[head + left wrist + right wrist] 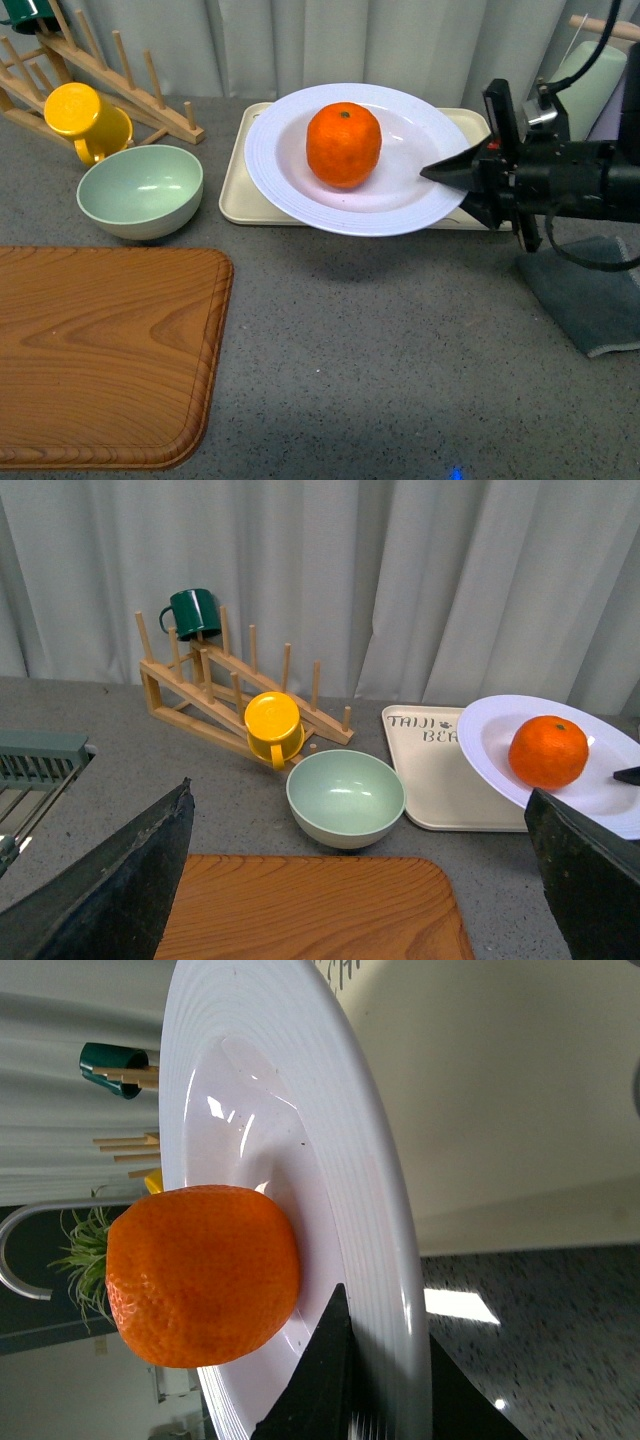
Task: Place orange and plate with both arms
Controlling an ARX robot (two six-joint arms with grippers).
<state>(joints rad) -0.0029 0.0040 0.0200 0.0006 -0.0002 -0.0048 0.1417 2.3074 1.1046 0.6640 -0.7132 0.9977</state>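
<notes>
Jaws of the right gripper (445,172) pinched on the right rim of the plate (290,185), one finger above, one below; jaws of the left gripper (358,792) spread wide, holding nothing. Nearest, at the counter's (380,340) front left corner, a wooden cutting board (100,350); by the right edge, a grey-blue cloth (590,300). Further back, plate held clear of the counter, overhanging the front edge of the beige tray (235,195), with the orange (343,144) resting in its well, stem dot up. Left of the tray, a pale green bowl (140,190); behind it a yellow mug (85,118) tipped against the wooden rack (150,95); a dark green mug (192,610) on the rack's top pegs; grey curtain (350,40) along the back
</notes>
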